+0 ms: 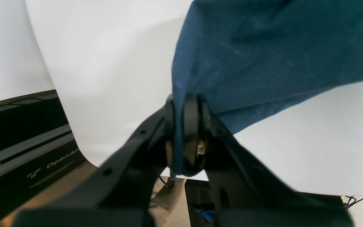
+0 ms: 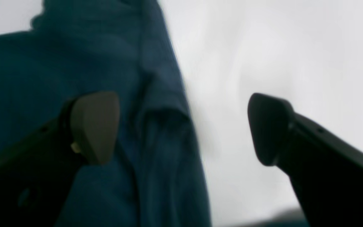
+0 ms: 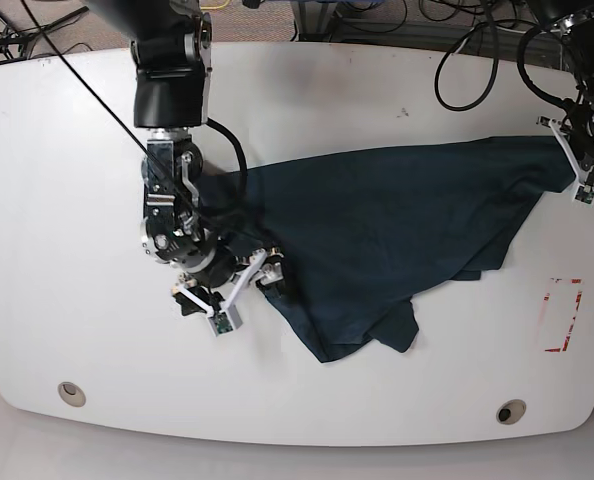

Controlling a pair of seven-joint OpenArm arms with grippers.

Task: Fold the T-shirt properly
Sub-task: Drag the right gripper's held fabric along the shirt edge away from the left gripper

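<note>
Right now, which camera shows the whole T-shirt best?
The base view: the T-shirt lies spread across the table, outline visible. The left wrist view shows only a pinched edge in the left gripper; the right wrist view, blurred folds.

The T-shirt is soft, matt navy cloth, creased; the surface is smooth, matt white; both grippers' jaws look matt black plastic.

Only legible txt: white "OpenAr…" w/ small logo, cut off at edge, on black base unit, left wrist view. Smaller line beneath unreadable. Nothing else legible.
</note>
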